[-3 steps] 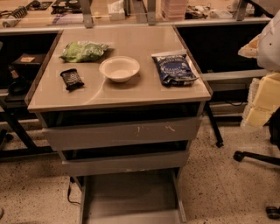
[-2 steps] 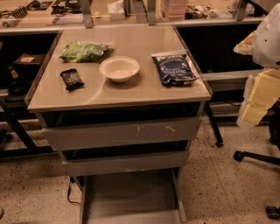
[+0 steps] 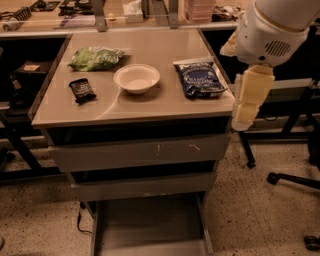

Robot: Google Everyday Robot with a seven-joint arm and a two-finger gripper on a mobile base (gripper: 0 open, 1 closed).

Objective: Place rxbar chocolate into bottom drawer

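The rxbar chocolate (image 3: pixel 81 90) is a small black wrapper lying flat on the left side of the cabinet top (image 3: pixel 150 105). The bottom drawer (image 3: pixel 150 222) is pulled out at floor level, and its flat grey floor shows nothing in it. My gripper (image 3: pixel 246 105) hangs pale yellow below the white arm housing (image 3: pixel 272 30), off the cabinet's right edge beside the top's front right corner. It is far from the bar and holds nothing that I can see.
A white bowl (image 3: pixel 136 78) sits mid-top, a green bag (image 3: pixel 95 57) behind the bar, and a blue bag (image 3: pixel 199 78) at right near the gripper. Two upper drawers (image 3: pixel 140 152) are shut. A chair base (image 3: pixel 295 180) stands on the floor at right, and a cluttered bench (image 3: pixel 125 15) runs behind.
The arm has come further in from the right, and the gripper now hangs close to the cabinet's right edge. The items on top have not moved.
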